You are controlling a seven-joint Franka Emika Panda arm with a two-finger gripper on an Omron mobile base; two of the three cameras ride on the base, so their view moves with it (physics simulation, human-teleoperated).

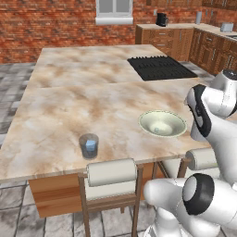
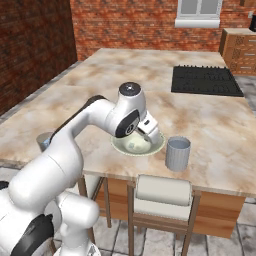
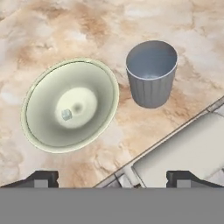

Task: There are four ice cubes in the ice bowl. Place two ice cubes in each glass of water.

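The pale cream-green ice bowl lies left of centre in the hand view, with one small pale ice cube on its bottom. Right of it stands a grey glass of water, upright. My gripper hovers above the counter edge near both, open, with its two fingertips far apart and nothing between them. From the right base, the gripper hangs over the bowl, beside that glass. The other glass stands farther left on the counter, with pale blue ice in it.
A marble counter carries everything, with a black cooktop at its far side. Chairs with cream padded backs stand against the near edge, one right below the glass. My arm hides part of the left glass.
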